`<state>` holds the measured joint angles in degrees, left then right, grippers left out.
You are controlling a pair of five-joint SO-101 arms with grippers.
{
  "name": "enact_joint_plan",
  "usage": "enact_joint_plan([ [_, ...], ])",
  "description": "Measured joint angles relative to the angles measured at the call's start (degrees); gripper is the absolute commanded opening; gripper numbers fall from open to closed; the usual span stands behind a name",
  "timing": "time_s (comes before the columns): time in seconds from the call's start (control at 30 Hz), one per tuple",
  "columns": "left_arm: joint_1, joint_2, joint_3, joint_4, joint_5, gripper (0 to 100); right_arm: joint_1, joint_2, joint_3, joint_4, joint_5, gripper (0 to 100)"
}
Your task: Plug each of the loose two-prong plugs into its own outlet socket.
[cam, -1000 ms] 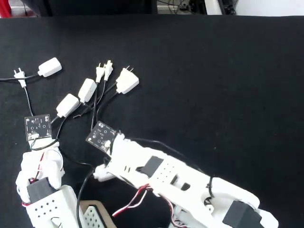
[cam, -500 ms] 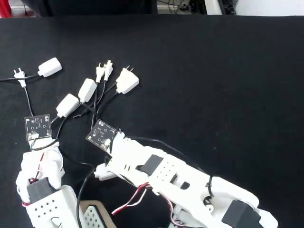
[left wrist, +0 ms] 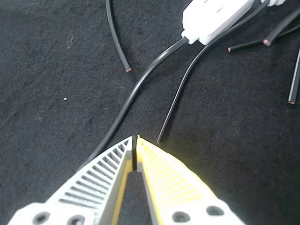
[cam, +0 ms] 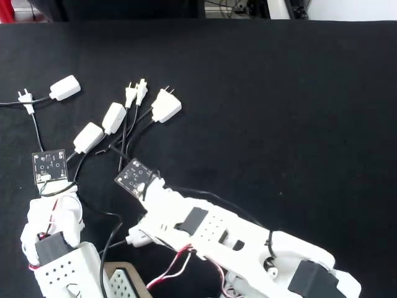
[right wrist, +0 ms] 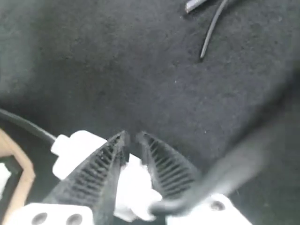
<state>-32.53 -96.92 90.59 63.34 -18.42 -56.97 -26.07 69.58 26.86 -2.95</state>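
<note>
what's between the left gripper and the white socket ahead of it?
In the left wrist view: black cloth, crossed by a thick black cable from the white socket that runs past the left gripper, plus a thin loose wire.

I count 3 white sockets lying flat: left socket [cam: 64, 87], middle socket [cam: 113, 117], near socket [cam: 88, 136]. Small plug [cam: 26, 97], twin plugs [cam: 136, 93] and wide plug [cam: 165, 105] lie unplugged nearby. The right gripper [right wrist: 131, 136] is over another white connector [right wrist: 77, 145].

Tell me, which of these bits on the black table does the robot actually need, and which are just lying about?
Part of the job:
white socket blocks
loose two-prong plugs
larger white plug
white corded piece, under the right gripper

Just lying about:
tan cardboard piece by the arms
room clutter at the back
</note>
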Motion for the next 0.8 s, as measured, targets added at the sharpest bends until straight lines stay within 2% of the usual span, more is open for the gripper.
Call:
enact_joint_plan([
  [0.07,0.00,0.00,0.00,0.00,0.00,3,-0.09,0.26,-0.79,1.41,0.00,26.0],
  [0.27,0.00,0.00,0.00,0.00,0.00,3,0.00,0.35,-4.48,9.32,0.00,22.1],
  [0.47,0.00,0.00,0.00,0.00,0.00,3,-0.18,0.18,-5.36,10.55,0.00,23.0],
  [0.8,0.00,0.00,0.00,0.00,0.00,3,-0.18,-18.81,-0.88,14.77,-0.09,23.0],
])
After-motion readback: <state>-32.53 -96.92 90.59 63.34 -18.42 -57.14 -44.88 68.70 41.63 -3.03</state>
